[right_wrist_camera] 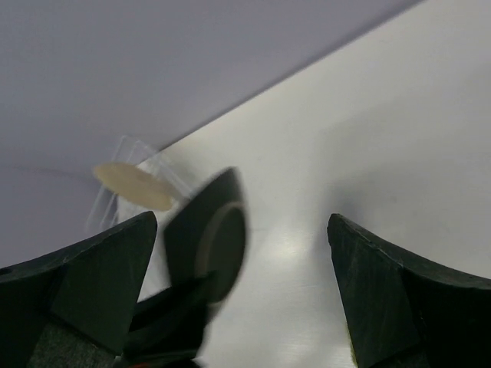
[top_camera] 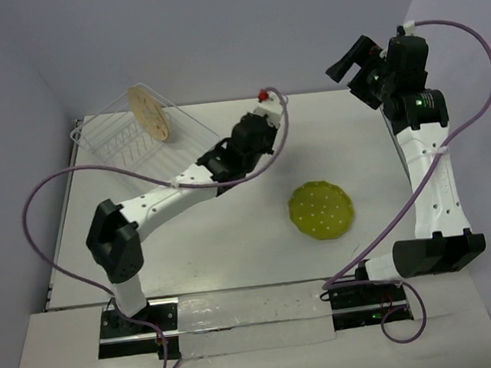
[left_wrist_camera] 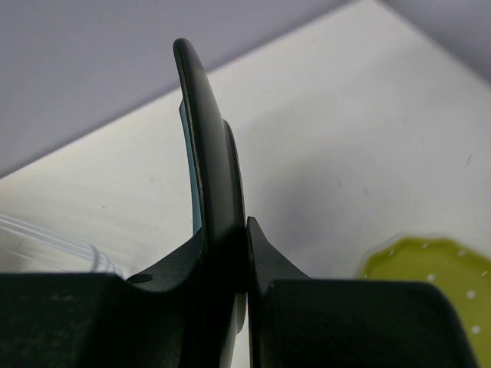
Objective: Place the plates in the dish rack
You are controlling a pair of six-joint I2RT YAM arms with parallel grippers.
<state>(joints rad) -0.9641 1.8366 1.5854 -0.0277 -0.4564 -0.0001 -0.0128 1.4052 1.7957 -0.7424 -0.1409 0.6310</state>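
The left gripper point(left_wrist_camera: 244, 230) is clamped narrowly on the rim of the dark teal plate point(left_wrist_camera: 211, 153). Its own wrist view shows the plate purely edge-on, a thin dark curve rising from between the two fingers. The right wrist view shows what that one cannot: the plate's broad underside with its round foot ring, seen blurred. From overhead the plate is hard to pick out against the dark gripper, which sits at about 1 o'clock from the centre of the table point(top_camera: 233, 237).

The right gripper point(right_wrist_camera: 242, 222) is spread wide and holds nothing. Overhead, it is raised at 2 o'clock, near the far right corner.

The dish rack point(top_camera: 115, 136) stands at 10 o'clock in the far left corner. The cream plate point(top_camera: 148, 113) stands on edge inside it. The right wrist view shows this plate only as a pale sliver.

The yellow-green plate point(top_camera: 321, 210) lies flat on the table at 4 o'clock, well apart from the rack.
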